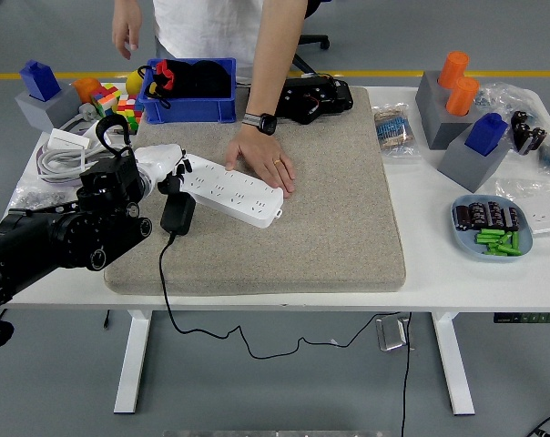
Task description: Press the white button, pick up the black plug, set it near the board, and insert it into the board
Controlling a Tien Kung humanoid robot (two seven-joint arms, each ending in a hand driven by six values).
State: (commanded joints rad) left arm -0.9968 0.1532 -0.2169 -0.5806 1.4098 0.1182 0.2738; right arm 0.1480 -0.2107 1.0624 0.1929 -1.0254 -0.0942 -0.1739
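Observation:
A white power strip [228, 189] lies slanted on the grey mat [330, 209]. A person's hand [264, 162] presses down on its far side. The black plug [178, 212] lies on the mat just in front of the strip's left end, and its cable [166, 300] hangs over the table's front edge. My left hand [162, 167], white on a black arm [56, 241], is at the strip's left end, directly above the plug and touching or nearly touching it. My right arm is out of view.
A blue bin [188, 91] and coloured cubes [120, 105] stand at the back left, with coiled white cable [61, 150] beside my arm. Grey blocks with orange [453, 96] and blue [484, 135] tops and a blue dish [491, 228] are on the right.

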